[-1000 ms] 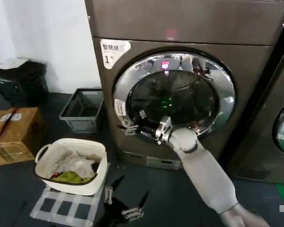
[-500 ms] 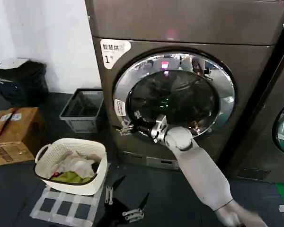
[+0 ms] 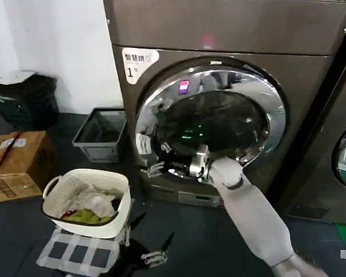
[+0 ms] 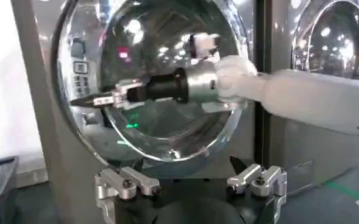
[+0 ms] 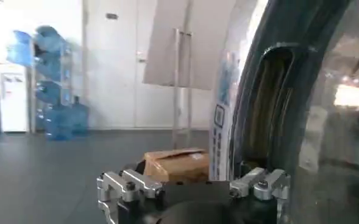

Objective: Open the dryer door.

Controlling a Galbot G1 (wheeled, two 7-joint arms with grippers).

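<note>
Reaching across the front of the dryer (image 3: 311, 98), the right gripper (image 3: 161, 168) is at the lower left edge of the dryer door (image 3: 210, 124), on the side away from the hinge. In the left wrist view this gripper (image 4: 100, 99) points with its dark fingers toward the door's free edge, and the fingers are spread wide apart there, not closed around the rim or a handle; I cannot tell for sure if they press behind it.

The door is not fully closed: its left side stands a little out from the machine front, and a dark gap shows along that edge, while the right side stays near the body. So the hinge seems to be on the right, and the door should swing outward and to the right, toward the robot. The right arm lies low under the glass, so a pull back along the arm would follow this swing.

The left gripper (image 3: 147, 245) hangs low in front of the machine, near the white laundry basket (image 3: 118, 216), with its fingers spread apart and empty. It is farther from the door than the right one.
</note>
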